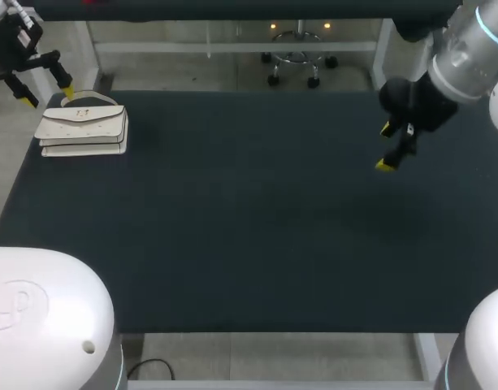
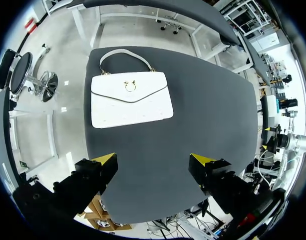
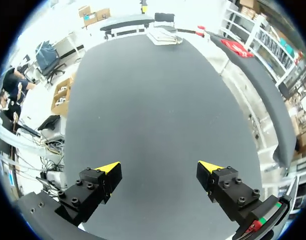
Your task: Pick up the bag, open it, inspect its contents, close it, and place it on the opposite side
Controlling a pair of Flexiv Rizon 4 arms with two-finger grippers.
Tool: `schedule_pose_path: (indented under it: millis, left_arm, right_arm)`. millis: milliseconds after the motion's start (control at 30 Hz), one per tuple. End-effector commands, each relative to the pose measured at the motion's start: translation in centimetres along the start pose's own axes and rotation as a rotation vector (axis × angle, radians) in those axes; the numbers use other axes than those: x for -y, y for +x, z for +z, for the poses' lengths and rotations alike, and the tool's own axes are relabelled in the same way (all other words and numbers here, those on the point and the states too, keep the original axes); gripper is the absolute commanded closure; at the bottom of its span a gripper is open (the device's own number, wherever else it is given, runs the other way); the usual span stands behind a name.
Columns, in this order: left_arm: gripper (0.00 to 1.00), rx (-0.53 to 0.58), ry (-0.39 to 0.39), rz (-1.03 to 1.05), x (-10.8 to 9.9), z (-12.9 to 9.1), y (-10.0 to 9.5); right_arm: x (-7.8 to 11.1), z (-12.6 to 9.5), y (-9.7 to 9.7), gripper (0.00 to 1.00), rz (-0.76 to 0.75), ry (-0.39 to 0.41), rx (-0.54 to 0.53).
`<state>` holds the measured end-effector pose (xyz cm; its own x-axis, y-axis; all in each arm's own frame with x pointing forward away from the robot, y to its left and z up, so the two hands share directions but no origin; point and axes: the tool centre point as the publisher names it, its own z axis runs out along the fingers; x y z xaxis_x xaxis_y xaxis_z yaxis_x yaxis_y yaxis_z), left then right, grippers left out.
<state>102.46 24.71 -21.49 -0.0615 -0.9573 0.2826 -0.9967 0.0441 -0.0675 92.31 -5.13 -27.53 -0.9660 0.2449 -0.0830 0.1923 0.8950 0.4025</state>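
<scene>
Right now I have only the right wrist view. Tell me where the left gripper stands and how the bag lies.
Observer: The left gripper hangs open near the far left corner of the table, beside the bag and apart from it.
Operator: Give me the bag's state.
Observer: The left wrist view shows it lying flat and closed, with its gold clasp facing up.
Operator: Now the handle.
Observer: The handle extends from the bag's edge farthest from the left gripper.
</scene>
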Motion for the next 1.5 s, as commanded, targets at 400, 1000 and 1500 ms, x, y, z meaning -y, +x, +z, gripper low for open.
schedule_pose_path:
  millis: [400,1000,1500]
  left_arm:
    - [0.0,0.021,0.012,-0.052,-0.1,0.3,-0.9]
    - [0.0,-0.125,0.074,-0.122,2.4,0.7,-5.5]
    - [0.0,-0.135,0.055,-0.15,2.5,1.5,-6.7]
  right_arm:
    - [0.3,0.6,0.0,0.0,-0.081,-0.22,-0.063]
    - [-0.2,7.5,0.7,0.0,-0.058,-0.205,-0.101]
    - [-0.2,9.8,-0.7,0.0,-0.124,-0.214,-0.101]
